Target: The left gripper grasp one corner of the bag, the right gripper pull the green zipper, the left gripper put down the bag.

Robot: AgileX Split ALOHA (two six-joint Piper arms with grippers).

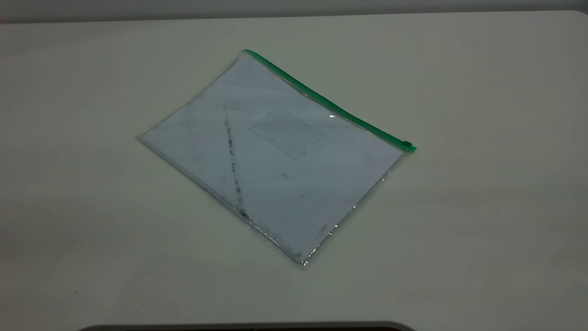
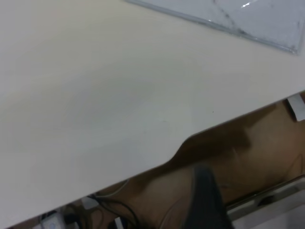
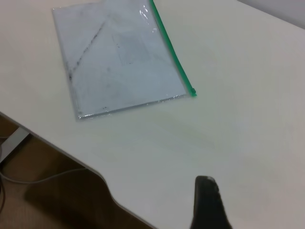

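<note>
The bag [image 1: 275, 156] lies flat on the cream table, a clear pouch with a white sheet and a dark diagonal smudge inside. The green zipper [image 1: 321, 99] runs along its far right edge, with the slider tab [image 1: 407, 144] at the right-hand green corner. The other green corner [image 1: 245, 51] points to the far side. Neither gripper shows in the exterior view. The right gripper [image 3: 207, 205] hovers over bare table, well short of the bag [image 3: 119, 57] and zipper [image 3: 171, 52]. The left gripper [image 2: 205, 200] hangs beyond the table edge, far from the bag [image 2: 267, 19].
The table's curved front edge [image 2: 181, 143] shows in the left wrist view, with brown floor and cables [image 2: 109, 205] below it. The same edge [image 3: 102, 179] shows in the right wrist view. A dark rim [image 1: 248, 327] lies at the near edge of the exterior view.
</note>
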